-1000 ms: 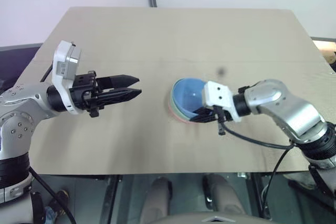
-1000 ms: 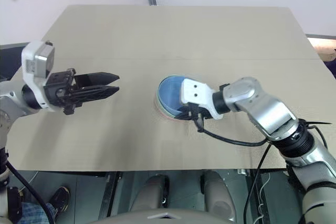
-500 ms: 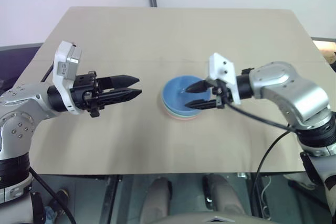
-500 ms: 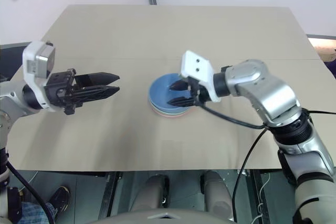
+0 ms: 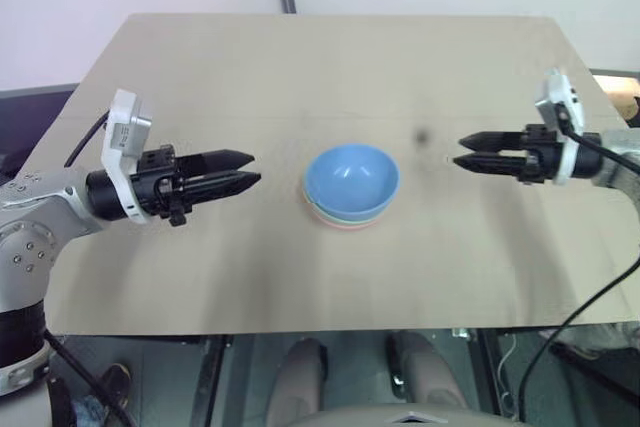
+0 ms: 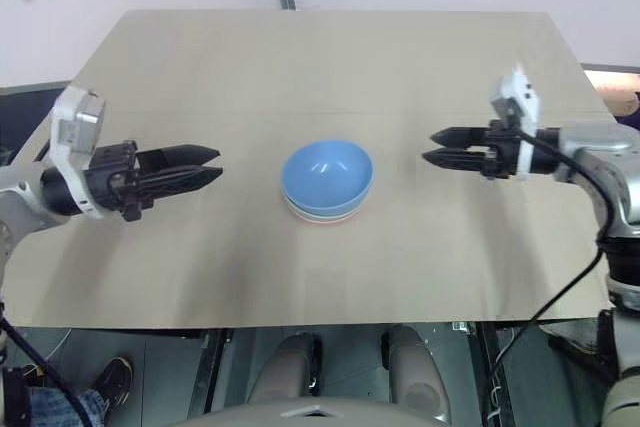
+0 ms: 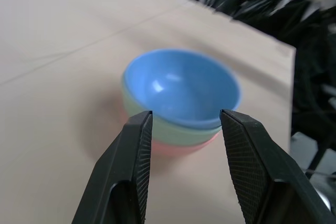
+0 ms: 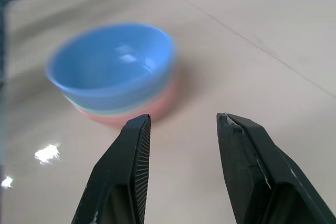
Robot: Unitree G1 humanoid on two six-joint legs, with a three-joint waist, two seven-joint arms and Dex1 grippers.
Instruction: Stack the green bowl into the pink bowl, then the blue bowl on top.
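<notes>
Three smooth round plastic bowls sit nested mid-table (image 5: pixel 200 67) — blue bowl (image 5: pixel 351 176) on top, inside the green bowl (image 7: pixel 173 129), inside the pink bowl (image 8: pixel 157 103). My left gripper (image 5: pixel 245 169) and right gripper (image 5: pixel 468 151) flank the stack, well apart from it, fingers parted, holding nothing — bare matte tan board all around.

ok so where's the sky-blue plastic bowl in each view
Left eye view: sky-blue plastic bowl at table centre, topping the stack.
Right eye view: just left of centre.
Left wrist view: beyond the open left pincer.
Right wrist view: beyond the open right pincer.
Shared landmark: mint-green plastic bowl beneath it.
</notes>
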